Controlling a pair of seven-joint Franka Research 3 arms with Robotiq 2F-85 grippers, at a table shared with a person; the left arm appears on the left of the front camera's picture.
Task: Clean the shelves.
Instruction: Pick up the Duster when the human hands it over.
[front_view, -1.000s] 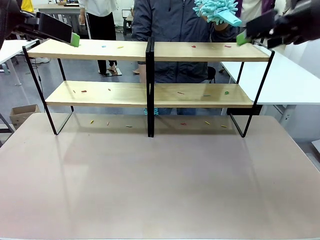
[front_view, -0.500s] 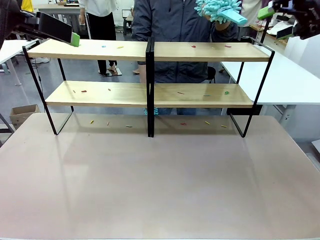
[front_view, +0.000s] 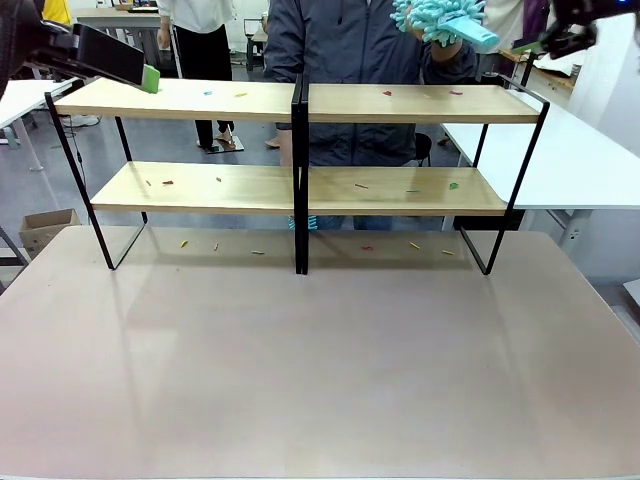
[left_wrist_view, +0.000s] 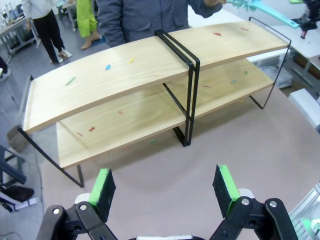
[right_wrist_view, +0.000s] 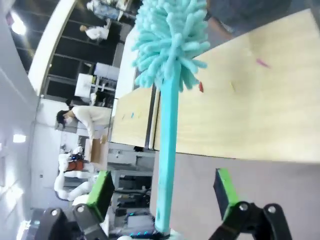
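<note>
The shelves (front_view: 300, 100) stand across the far half of the table, light wooden boards in a black frame, strewn with small coloured scraps (front_view: 387, 93). Behind them a person (front_view: 350, 60) holds up a teal fluffy duster (front_view: 438, 18). My left gripper (front_view: 150, 78) hovers at the top board's left end, and my left gripper (left_wrist_view: 164, 187) is open above the shelves (left_wrist_view: 150, 65). My right gripper (front_view: 545, 42) is up beyond the rack's right end, by the duster's handle. In the right wrist view the duster handle (right_wrist_view: 167, 150) runs between the spread fingers of my right gripper (right_wrist_view: 161, 195), untouched by the pads.
More scraps (front_view: 215, 246) lie on the brown table (front_view: 320, 360) under the rack. A white table (front_view: 565, 160) stands at the right, and a cardboard box (front_view: 45, 225) sits on the floor at the left. Other people stand farther back.
My right gripper has risen from the top board's right end and moved up beside the duster's handle. The person's duster shifted slightly. The left arm has stayed still.
</note>
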